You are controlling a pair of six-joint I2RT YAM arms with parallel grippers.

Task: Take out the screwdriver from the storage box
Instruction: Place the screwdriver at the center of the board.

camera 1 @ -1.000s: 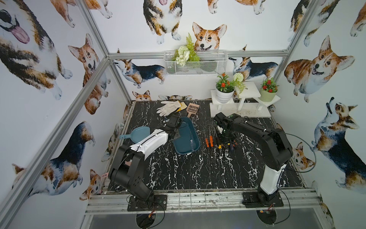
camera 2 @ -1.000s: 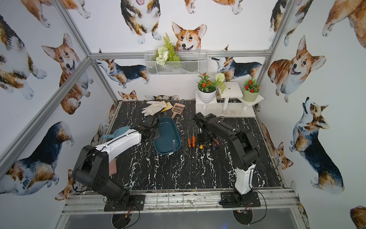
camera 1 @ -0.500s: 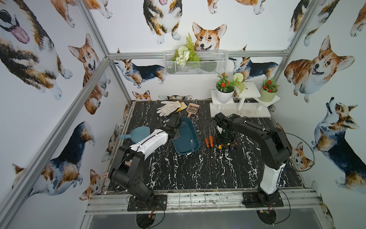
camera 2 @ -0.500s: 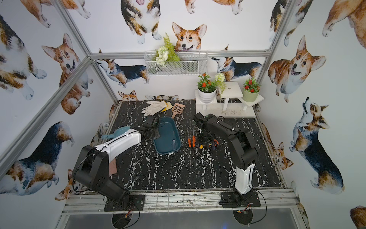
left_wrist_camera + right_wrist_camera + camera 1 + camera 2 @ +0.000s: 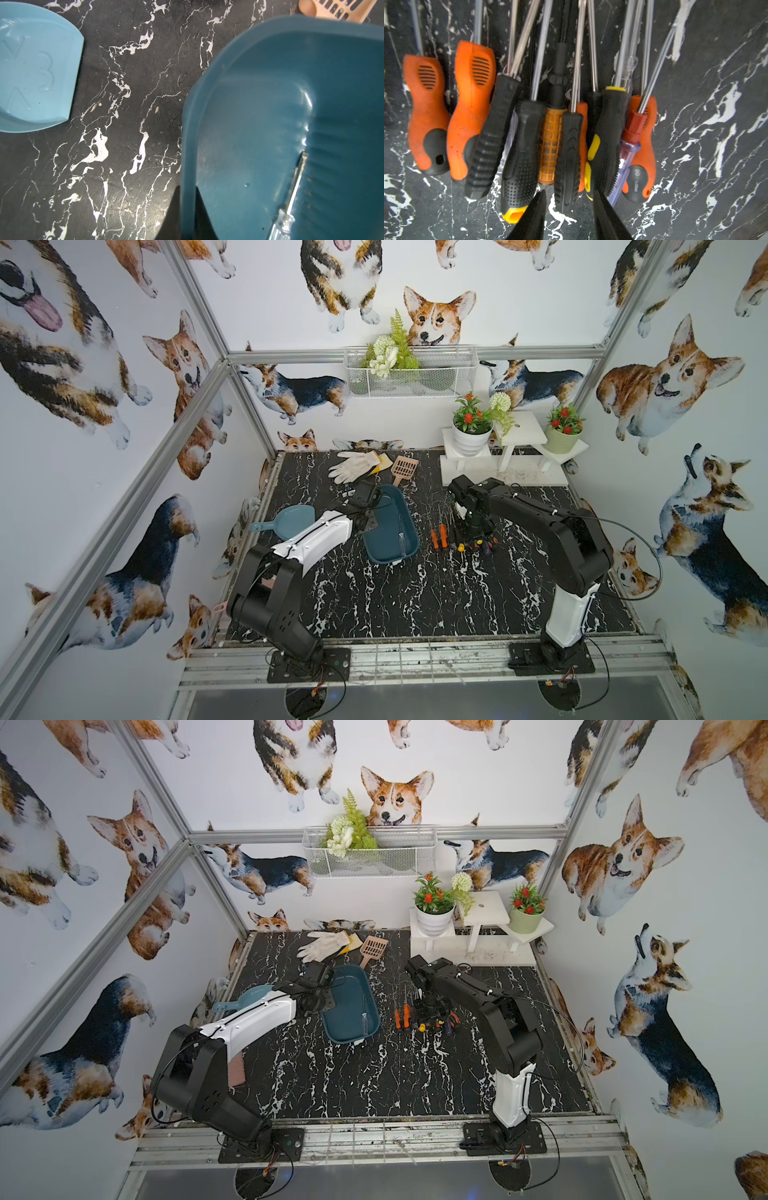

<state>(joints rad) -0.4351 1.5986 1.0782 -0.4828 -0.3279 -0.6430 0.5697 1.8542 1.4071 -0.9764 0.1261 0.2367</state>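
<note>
Both arms stand where they stood a second ago. The left gripper (image 5: pixel 188 209) is closed tight on the storage box (image 5: pixel 388 522), pinching its rim on the 9 o'clock side. Inside, one clear-handled screwdriver (image 5: pixel 294 187) lies flat near the 3 o'clock wall. The right gripper (image 5: pixel 569 209) has its jaws moderately apart and holds nothing. It hangs low over the handle ends of a screwdriver pile (image 5: pixel 529 128), which lies on the table (image 5: pixel 415 605) at 3 o'clock from the box. A light blue scoop (image 5: pixel 291 520) lies at 9 o'clock.
</note>
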